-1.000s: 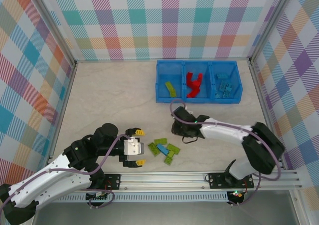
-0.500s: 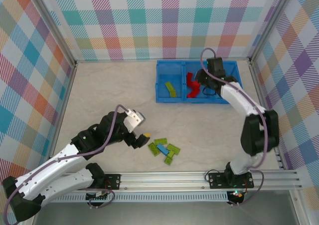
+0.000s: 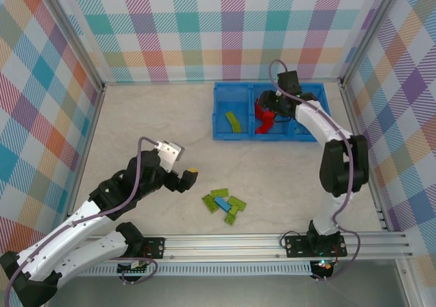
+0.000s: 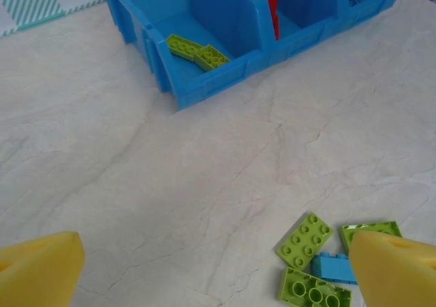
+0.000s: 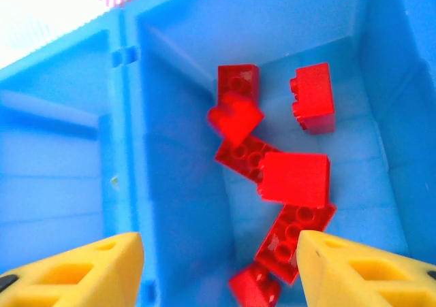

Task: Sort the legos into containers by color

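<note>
I'd bring the left gripper [image 4: 218,269], wide open, squarely over the outermost green brick [image 4: 305,240] without nudging the blue brick [image 4: 332,267], while the right gripper [image 5: 221,266] hangs open and empty above the red bricks [image 5: 293,178].

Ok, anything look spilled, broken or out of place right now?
Nothing stands out. The bin sits upright; red bricks lie jumbled in its middle compartment, green ones in the left. A loose pile of green bricks with one blue brick lies unsorted on the table.

Blue bin [image 3: 272,136], red legos [image 3: 263,120] inside, green pile [image 3: 225,205] outside
</note>
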